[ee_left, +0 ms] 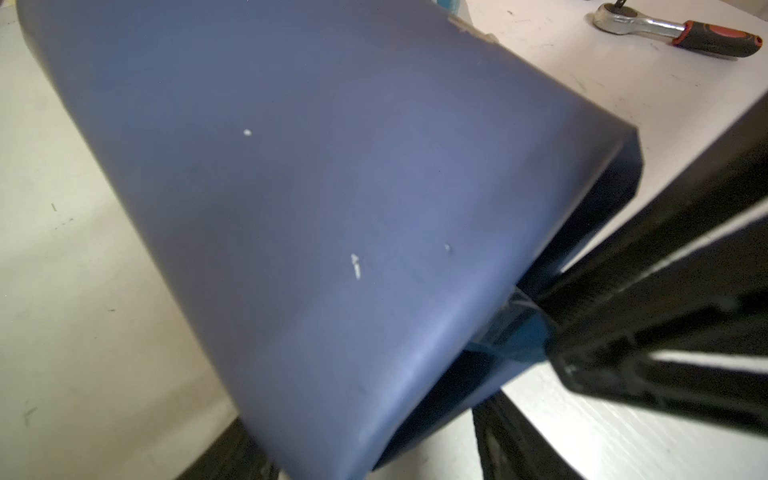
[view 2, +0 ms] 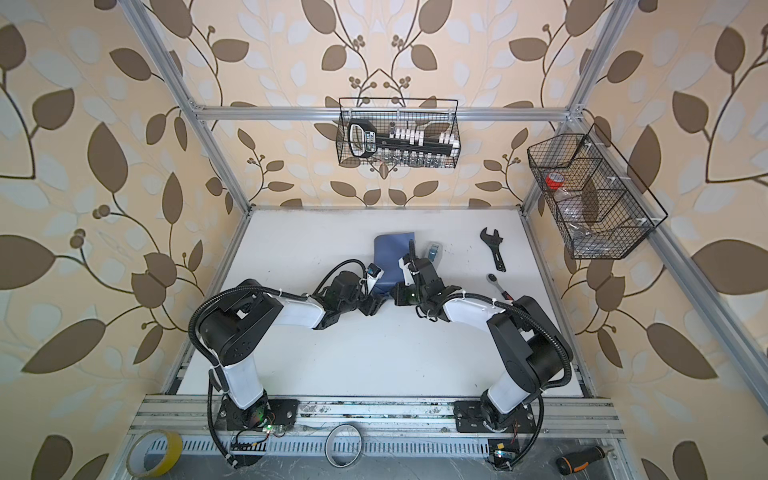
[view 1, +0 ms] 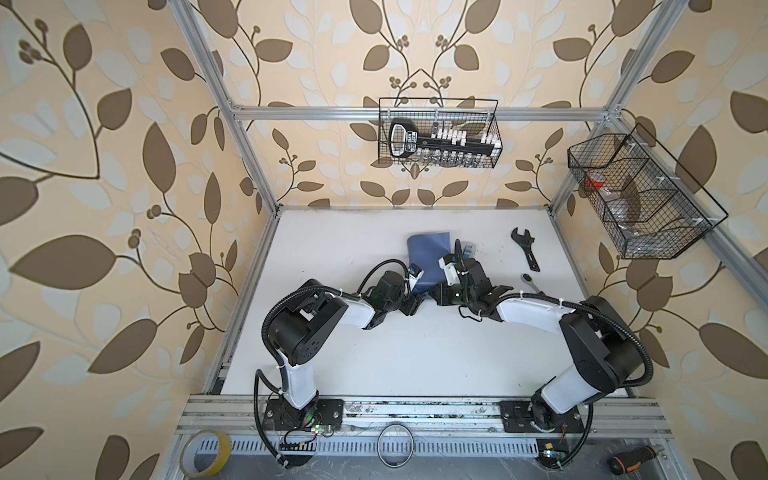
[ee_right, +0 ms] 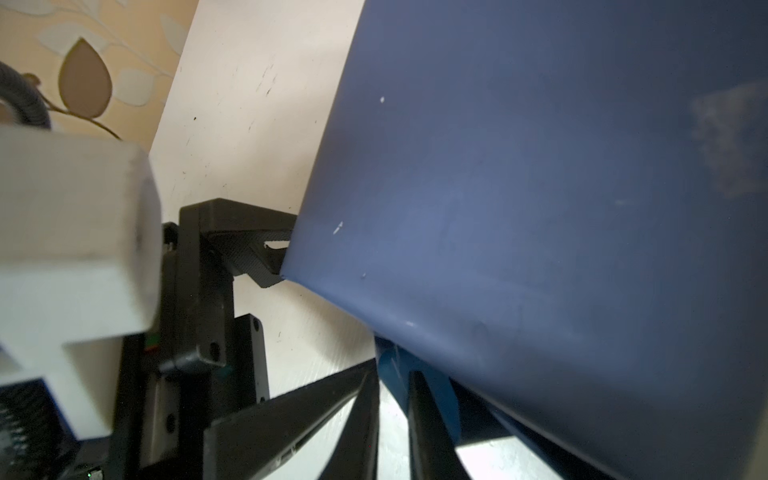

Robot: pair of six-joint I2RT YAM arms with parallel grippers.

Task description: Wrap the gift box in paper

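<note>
The paper (view 1: 428,259) (view 2: 392,259) lies mid-table with its slate-blue face out, rolled over into a tube. The gift box is hidden inside it. In the left wrist view the paper (ee_left: 291,208) fills the frame, and my left gripper (ee_left: 374,449) has its jaws wide, one finger pressed on each side of the tube's near end. My right gripper (ee_right: 392,374) is shut on a lighter blue flap of the paper (ee_right: 540,208) at that same end. In both top views the left gripper (view 1: 415,301) and right gripper (view 1: 436,291) meet at the tube's front edge.
A small tape dispenser (view 1: 468,249) sits just right of the paper. An adjustable wrench (view 1: 525,253) and a ratchet (view 1: 532,282) (ee_left: 673,33) lie further right. Wire baskets (view 1: 438,133) (view 1: 636,195) hang on the frame. A yellow tape roll (view 1: 205,453) rests at the front.
</note>
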